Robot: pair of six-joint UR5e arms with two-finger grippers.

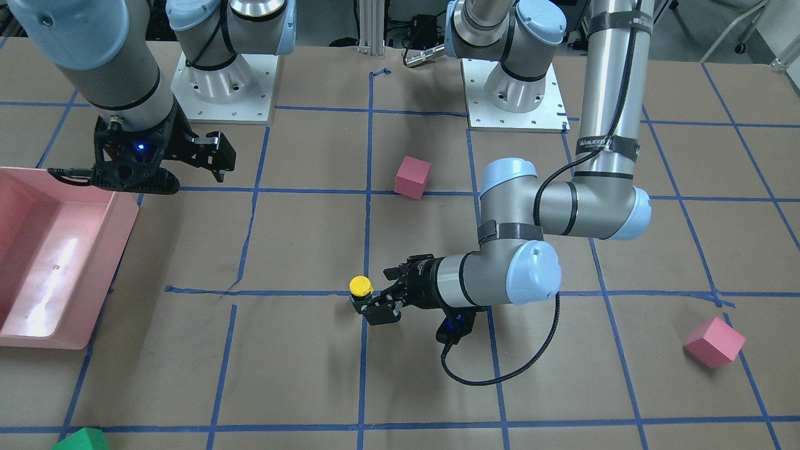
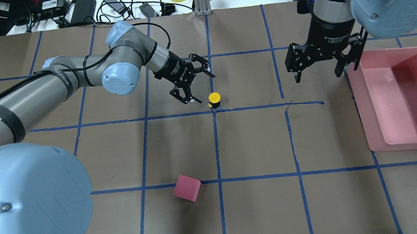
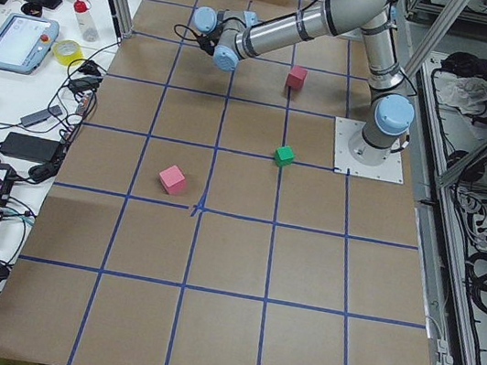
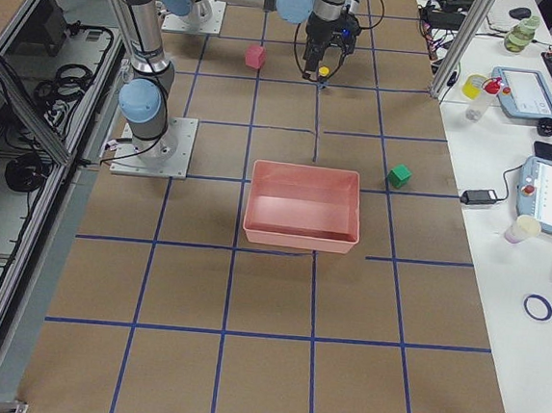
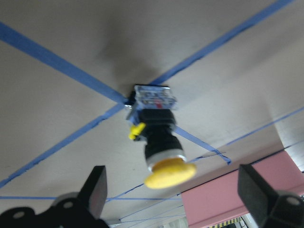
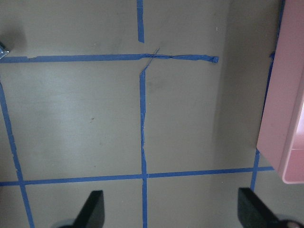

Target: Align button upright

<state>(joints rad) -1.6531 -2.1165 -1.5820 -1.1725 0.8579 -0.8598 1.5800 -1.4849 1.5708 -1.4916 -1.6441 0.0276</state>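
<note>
The button (image 1: pixel 360 287) stands upright on a blue tape crossing, yellow cap on top, black neck and silvery base below. It also shows in the overhead view (image 2: pixel 214 98) and the left wrist view (image 5: pixel 159 137). My left gripper (image 2: pixel 199 85) is open and empty, low over the table, with the button just ahead of its fingertips and not touching them; it also shows in the front-facing view (image 1: pixel 374 290). My right gripper (image 2: pixel 316 72) is open and empty, hanging above the table beside the pink bin, far from the button.
A pink bin (image 2: pixel 375 121) stands at the table's right side under the right arm. One pink cube (image 2: pixel 186 187) lies near the robot's base, another (image 1: pixel 714 342) on the left arm's far side. A green cube (image 1: pixel 81 439) lies at the far edge.
</note>
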